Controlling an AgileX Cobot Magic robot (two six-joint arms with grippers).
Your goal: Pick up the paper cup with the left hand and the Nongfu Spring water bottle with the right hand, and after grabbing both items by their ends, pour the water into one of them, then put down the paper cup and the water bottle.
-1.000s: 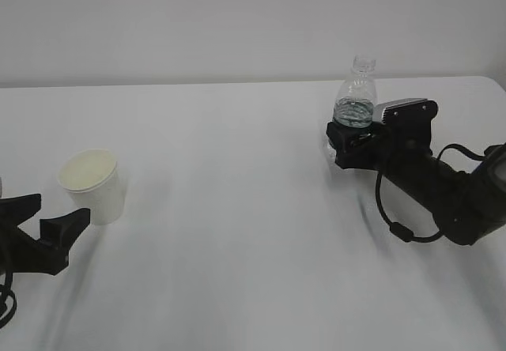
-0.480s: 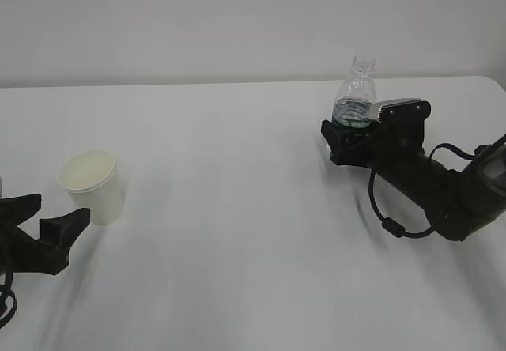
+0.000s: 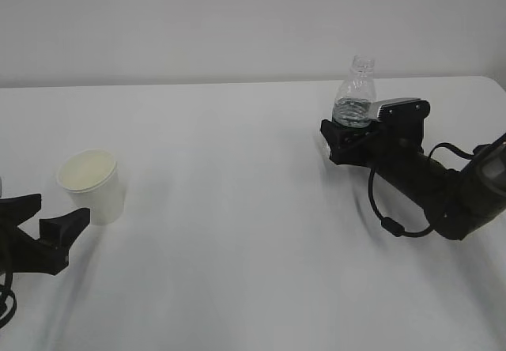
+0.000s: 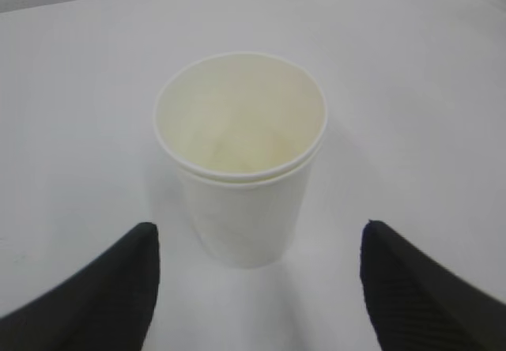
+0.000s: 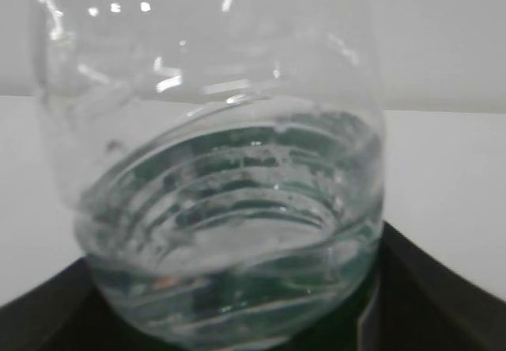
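The white paper cup (image 3: 93, 186) stands upright at the left of the table, empty and cream inside (image 4: 241, 130). My left gripper (image 3: 63, 205) is low on the table just in front of it, open, its fingertips (image 4: 142, 244) level with the cup's base and apart from it. The Nongfu Spring water bottle (image 3: 356, 94) stands capless at the back right. Water (image 5: 237, 248) fills its lower part. My right gripper (image 3: 348, 133) is open, with its black jaws either side of the bottle's lower part (image 5: 221, 193), hiding the label. Whether they touch it is not visible.
The white table (image 3: 237, 209) runs to a pale wall behind. Its back edge lies just behind the bottle. The right arm's cable (image 3: 387, 217) loops down onto the table.
The right gripper has slid a little to the left and further around the bottle's base. The bottle, the cup and the left gripper have not moved.
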